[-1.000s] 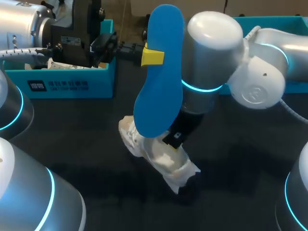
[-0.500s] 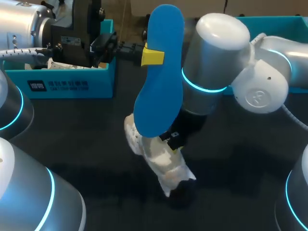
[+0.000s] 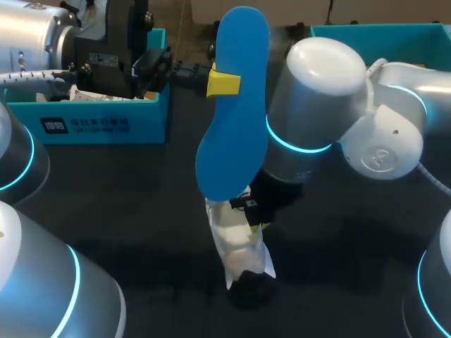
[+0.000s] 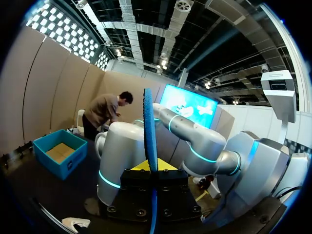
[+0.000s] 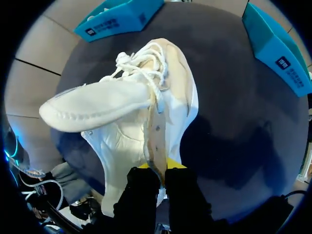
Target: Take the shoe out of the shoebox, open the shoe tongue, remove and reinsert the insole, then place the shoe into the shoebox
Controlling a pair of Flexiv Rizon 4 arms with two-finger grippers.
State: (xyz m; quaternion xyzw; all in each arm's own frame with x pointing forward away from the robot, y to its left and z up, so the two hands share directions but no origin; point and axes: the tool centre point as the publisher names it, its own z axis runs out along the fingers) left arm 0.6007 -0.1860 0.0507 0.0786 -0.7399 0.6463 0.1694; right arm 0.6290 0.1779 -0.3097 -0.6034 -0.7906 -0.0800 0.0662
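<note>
The left tool [image 3: 224, 82] comes in from the left, above the surface [image 3: 141, 197], and is closed on the blue insole [image 3: 236, 105]. Its yellow tips pinch the insole partway along its length. The insole stands nearly upright, broad face to the head camera, with its lower end hanging in front of the right arm [image 3: 317, 105]. In the left wrist view the insole [image 4: 148, 131] shows edge-on, a thin blue strip rising straight out from between the closed fingers of the left tool [image 4: 151, 166]. The right arm reaches in from the right to the middle of the surface, and its right tool [image 3: 258, 220] is at the white shoe [image 3: 237, 246], just below the insole's lower end. The right wrist view shows the grip plainly. The right tool [image 5: 156, 170] has its two dark fingers closed tight on the thin rim of the shoe [image 5: 170, 97] at its opening, one finger inside and one outside. The tongue [image 5: 97, 105] is folded out and away to one side, leaving the mouth of the shoe wide open, and the laces [image 5: 139, 63] are bunched loosely ahead of it. Whether the shoe rests on the surface [image 5: 234, 97] or hangs just clear of it I cannot tell; a dark shadow lies beside it. A teal box [image 3: 106, 120] sits at the far left of the surface behind the left tool, and a second box [image 3: 380, 32] sits at the far right – both well apart from the shoe.
</note>
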